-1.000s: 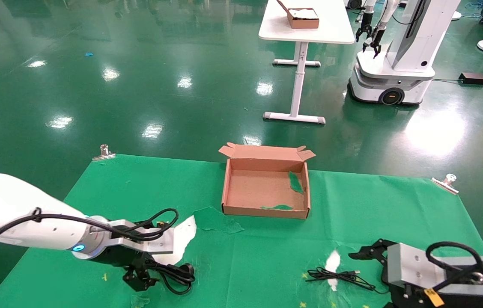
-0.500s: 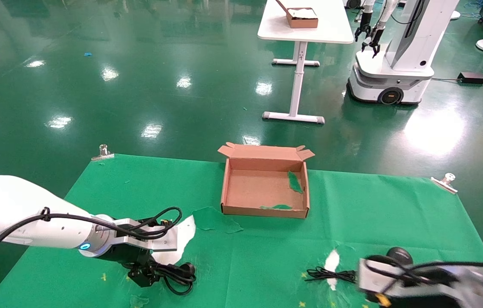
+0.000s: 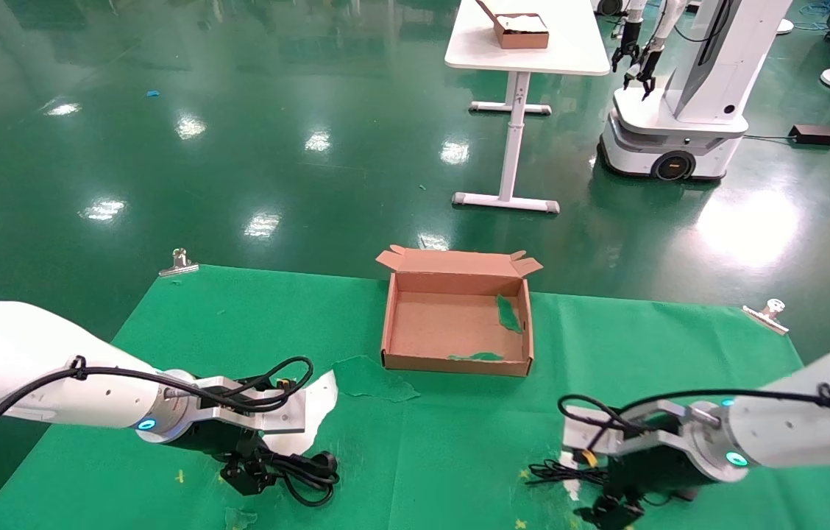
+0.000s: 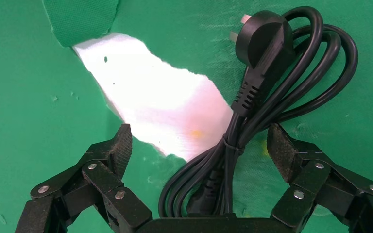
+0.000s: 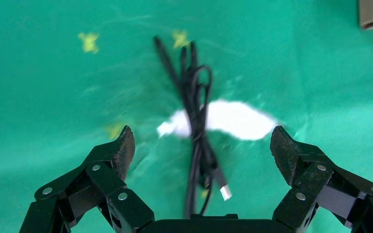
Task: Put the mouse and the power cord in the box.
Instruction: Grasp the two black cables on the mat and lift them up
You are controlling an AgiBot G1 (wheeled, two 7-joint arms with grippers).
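The box point(image 3: 455, 363) is a shallow brown cardboard tray at mid table with green scraps inside. The power cord point(image 3: 310, 477) point(image 4: 272, 53), a thick black coil with a chunky plug, lies at the near left. My left gripper point(image 3: 244, 478) point(image 4: 201, 148) is open and straddles the cord bundle, and neither pad touches it. My right gripper point(image 3: 612, 509) point(image 5: 202, 145) is open low over the mouse's thin cable point(image 3: 558, 472) point(image 5: 194, 111), whose USB plug point(image 5: 225, 190) lies between the fingers. The mouse body is hidden behind my right arm.
White patches show through tears in the green cloth point(image 3: 312, 412) point(image 3: 573, 449). A loose cloth flap point(image 3: 371, 379) lies left of the box. Metal clips point(image 3: 178, 263) point(image 3: 767, 313) hold the far corners. Beyond the table stand a white table point(image 3: 525, 44) and another robot point(image 3: 680, 96).
My right arm has swung in from the near right edge and turned down over the thin cable, now covering the mouse body. The left gripper has shifted slightly right over the cord.
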